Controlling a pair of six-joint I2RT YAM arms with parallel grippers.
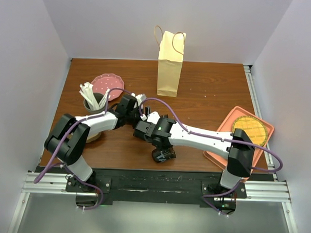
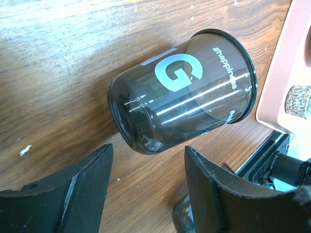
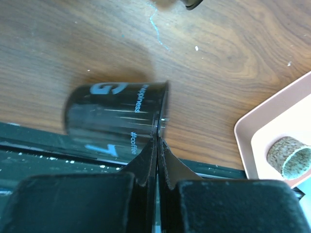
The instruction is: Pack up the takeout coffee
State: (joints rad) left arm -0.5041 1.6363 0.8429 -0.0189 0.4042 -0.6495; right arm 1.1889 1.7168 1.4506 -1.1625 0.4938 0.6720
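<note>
The takeout coffee (image 3: 112,119) is a small dark cup printed with a pale "G", "#happiness" and "#coffee". It is tipped on its side near the table's front edge (image 1: 163,155). No lid shows on it. My right gripper (image 3: 159,138) is shut above the cup, with nothing between its fingers. My left gripper (image 2: 149,150) is open, its fingertips a little short of the cup's base (image 2: 180,92) and not touching it. From above, the left gripper (image 1: 143,111) sits just behind the right wrist.
A tall paper bag (image 1: 170,66) stands upright at the back centre. A pink plate (image 1: 107,85) and a grey cup of white utensils (image 1: 94,101) are at the back left. A salmon tray (image 1: 221,131) lies at the right.
</note>
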